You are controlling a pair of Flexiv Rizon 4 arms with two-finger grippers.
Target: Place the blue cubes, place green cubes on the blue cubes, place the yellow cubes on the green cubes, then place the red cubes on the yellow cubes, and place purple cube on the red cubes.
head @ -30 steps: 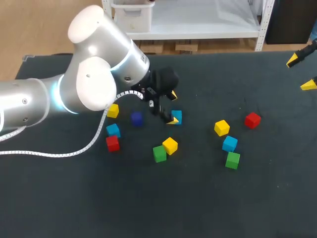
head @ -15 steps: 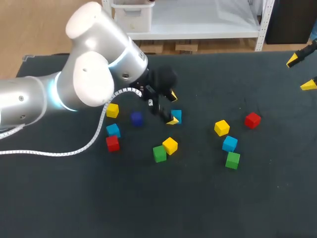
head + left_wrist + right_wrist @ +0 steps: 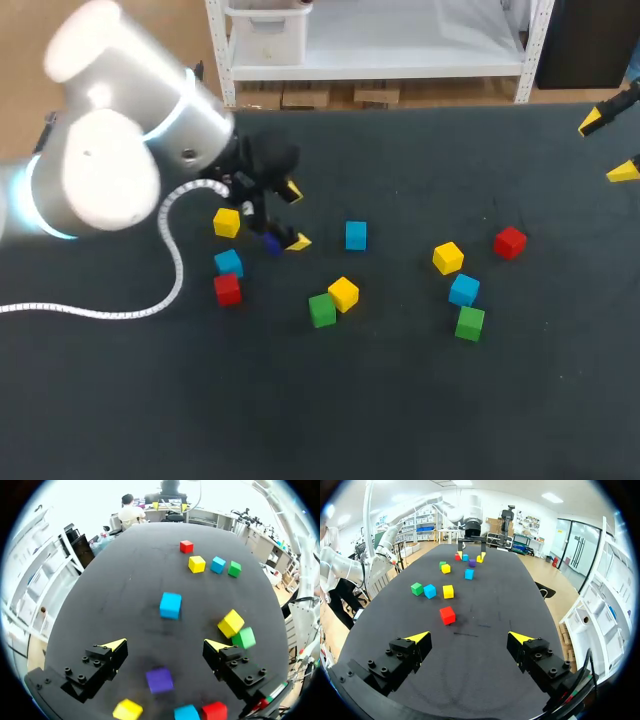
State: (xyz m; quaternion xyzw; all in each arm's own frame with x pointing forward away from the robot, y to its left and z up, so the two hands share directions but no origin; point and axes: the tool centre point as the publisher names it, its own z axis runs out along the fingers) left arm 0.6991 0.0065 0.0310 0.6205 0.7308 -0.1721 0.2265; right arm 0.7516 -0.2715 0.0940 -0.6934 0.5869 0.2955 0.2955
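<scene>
Dark matte counter (image 3: 420,400) carried scattered small cubes. Left hand (image 3: 294,216) hung released, fingers spread either side of the small purple cube (image 3: 160,680) without touching it. One sky-blue cube (image 3: 356,235) lay free at its three o'clock. Right hand (image 3: 607,147) sat open at the counter's two o'clock. To fetch the second sky-blue cube (image 3: 228,262), at seven o'clock, square the fingers to its faces and descend clear of the red cube (image 3: 227,288) beside it.

You should count eleven cubes: three blue cubes (image 3: 356,236), three yellow cubes (image 3: 343,294), two green cubes (image 3: 469,323), two red cubes (image 3: 510,242), one purple cube (image 3: 160,680).
</scene>
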